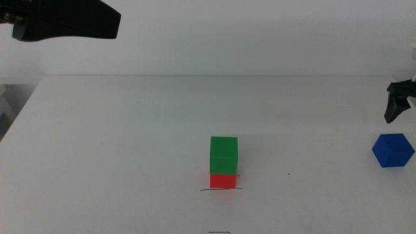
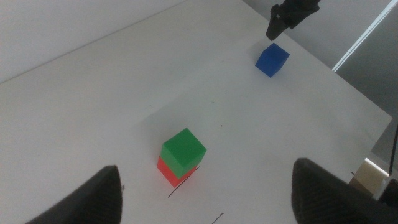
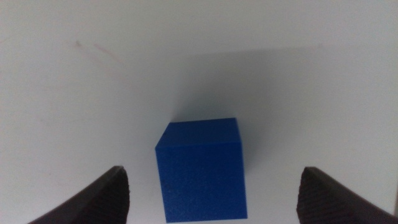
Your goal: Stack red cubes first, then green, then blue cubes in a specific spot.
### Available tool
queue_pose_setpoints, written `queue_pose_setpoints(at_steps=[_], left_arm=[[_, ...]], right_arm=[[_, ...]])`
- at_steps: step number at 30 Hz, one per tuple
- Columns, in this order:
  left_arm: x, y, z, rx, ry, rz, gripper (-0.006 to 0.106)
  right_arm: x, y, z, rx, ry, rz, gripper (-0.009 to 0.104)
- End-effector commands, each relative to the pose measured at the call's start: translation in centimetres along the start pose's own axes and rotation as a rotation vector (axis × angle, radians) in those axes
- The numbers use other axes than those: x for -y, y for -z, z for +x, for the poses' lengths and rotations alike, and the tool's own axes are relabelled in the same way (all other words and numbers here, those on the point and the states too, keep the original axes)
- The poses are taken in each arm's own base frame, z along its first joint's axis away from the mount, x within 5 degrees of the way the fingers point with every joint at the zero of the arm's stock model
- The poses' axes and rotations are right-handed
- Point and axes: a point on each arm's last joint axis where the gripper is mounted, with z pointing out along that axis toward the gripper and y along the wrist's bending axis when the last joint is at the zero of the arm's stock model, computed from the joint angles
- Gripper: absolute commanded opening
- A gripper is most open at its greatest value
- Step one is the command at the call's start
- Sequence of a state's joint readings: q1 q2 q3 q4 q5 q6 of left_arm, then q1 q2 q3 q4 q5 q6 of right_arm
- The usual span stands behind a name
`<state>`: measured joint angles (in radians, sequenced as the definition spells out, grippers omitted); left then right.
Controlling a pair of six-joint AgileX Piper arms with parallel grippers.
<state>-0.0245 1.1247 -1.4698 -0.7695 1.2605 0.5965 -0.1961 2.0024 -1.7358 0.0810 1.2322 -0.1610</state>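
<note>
- We've got the green cube (image 1: 224,153) sitting square on the red cube (image 1: 223,181), and that little stack sits right at the black pen stroke (image 1: 221,190) on the white table (image 1: 130,143), so only the top layer is missing.
- The blue cube (image 1: 392,150) is well apart from the stack, out near the table's right side, resting flat and turned so a corner faces the middle camera.
- Our right gripper (image 3: 211,199) hangs over the blue cube with its jaws spread wide, one on each side, touching nothing and holding nothing (plenty of room either way in the wrist view).
- Our left gripper (image 2: 205,199) is parked up high and back on the left side, jaws wide apart and empty, just looking down at the stack.
- Handling guess: the cube looks like a small, light, rigid block with matte faces, so we'd expect it to grip fine without slipping or squashing.
- We'd take it by two opposite flat sides, about mid-height, jaws parallel to the faces and not across a corner (a corner pinch would probably twist it).
- The stack looks tippy-ish, so we'd set blue down gently and centred.
</note>
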Motion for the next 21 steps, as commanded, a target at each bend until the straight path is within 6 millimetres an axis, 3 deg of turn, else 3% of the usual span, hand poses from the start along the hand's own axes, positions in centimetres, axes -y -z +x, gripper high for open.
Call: queue_pose_setpoints(at_steps=[1, 11, 21], left_arm=[[0.9, 0.9, -1.1, 0.088, -0.006, 0.016, 0.093], [0.9, 0.9, -1.1, 0.088, -0.006, 0.016, 0.093], [0.9, 0.9, -1.1, 0.088, -0.006, 0.016, 0.093]], right_arm=[[-0.2, 2.6, 0.8, 0.005, 0.024, -0.004, 0.082], [-0.3, 0.1, 1.9, -0.049, 0.012, -0.022, 0.082], [-1.1, -1.1, 1.3, -0.022, 0.07, 0.029, 0.082]])
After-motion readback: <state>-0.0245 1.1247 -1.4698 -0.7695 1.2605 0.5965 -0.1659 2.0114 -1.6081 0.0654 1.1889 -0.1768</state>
